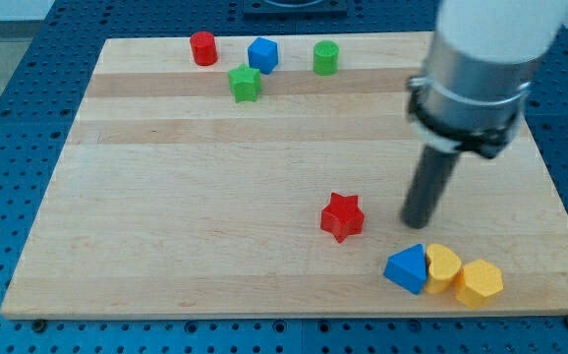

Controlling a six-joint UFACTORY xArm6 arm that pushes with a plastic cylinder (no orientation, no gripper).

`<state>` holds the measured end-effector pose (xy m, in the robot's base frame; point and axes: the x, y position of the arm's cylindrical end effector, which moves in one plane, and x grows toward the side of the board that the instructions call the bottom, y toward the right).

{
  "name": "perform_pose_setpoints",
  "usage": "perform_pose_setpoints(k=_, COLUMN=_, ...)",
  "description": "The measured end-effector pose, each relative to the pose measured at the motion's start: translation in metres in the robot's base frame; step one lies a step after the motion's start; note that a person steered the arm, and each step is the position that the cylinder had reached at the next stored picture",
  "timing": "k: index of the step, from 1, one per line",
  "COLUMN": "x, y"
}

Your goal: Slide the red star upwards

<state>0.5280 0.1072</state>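
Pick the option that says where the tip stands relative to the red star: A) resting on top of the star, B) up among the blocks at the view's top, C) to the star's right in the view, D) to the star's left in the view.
C: my tip stands on the board to the view's right of the red star, with a bare gap between them, above the blue block.

Setting: robotics lab bench. Evidence: pale wooden board lies on a blue perforated metal table with a regular grid of mounting holes, typical of test rigs. Small coloured plastic blocks sit on the board; an industrial arm's white and grey body overhangs it.
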Motion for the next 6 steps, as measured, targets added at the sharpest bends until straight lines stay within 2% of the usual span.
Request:
perform_pose_setpoints(k=2, x=-0.013, y=-0.121)
perform_pose_setpoints(k=3, x=0.015, y=-0.067)
perform_pose_setpoints(k=4, x=0.038, y=-0.078)
perform_pose_setpoints(k=5, x=0.014, y=-0.135)
perform_pose_setpoints(k=6, x=-0.032, y=-0.177)
